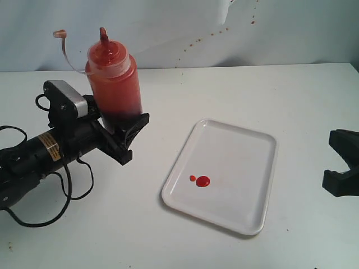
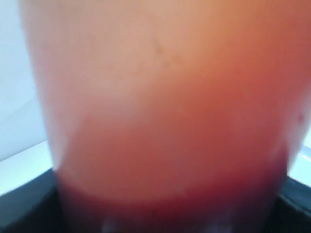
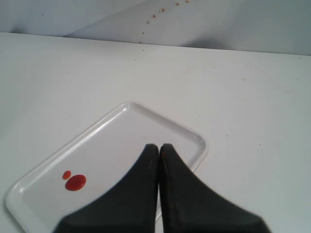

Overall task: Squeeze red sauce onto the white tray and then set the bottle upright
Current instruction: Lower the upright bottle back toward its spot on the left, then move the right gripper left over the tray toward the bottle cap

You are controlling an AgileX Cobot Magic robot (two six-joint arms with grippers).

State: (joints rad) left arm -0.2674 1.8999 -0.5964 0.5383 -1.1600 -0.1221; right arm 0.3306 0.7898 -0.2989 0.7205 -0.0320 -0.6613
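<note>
1. The bottle (image 1: 114,84) is held upright at the left side of the table (image 1: 252,95), to the left of the tray (image 1: 241,162) and well apart from it. The left gripper (image 1: 124,130) clamps its lower part, one jaw on each side of the wall.
2. Only the exterior view shows the whole bottle. The cone nozzle (image 1: 104,35) points up, and the cap (image 1: 59,34) is off it, hanging out to the side on a thin tether. Whether the base touches the table cannot be told.
3. In the left wrist view the bottle (image 2: 160,111) fills nearly the whole frame and is blurred. It looks pale orange at one end and deep red where the dark gripper parts border it.
4. The red sauce (image 1: 115,98) shows through the translucent wall and is darkest near the base.
5. The tray is white and rectangular with rounded corners and a low rim. It holds two round red blobs (image 1: 202,181), a small one just beside a larger one, near its left end.
6. The right wrist view shows the tray (image 3: 43,174), the blobs (image 3: 75,182) and the right gripper (image 3: 159,160), whose fingers are pressed together with nothing between them. The exterior view places this gripper (image 1: 341,165) at the right edge, apart from the tray.
7. Small red-brown specks (image 3: 153,16) mark the back wall.
</note>
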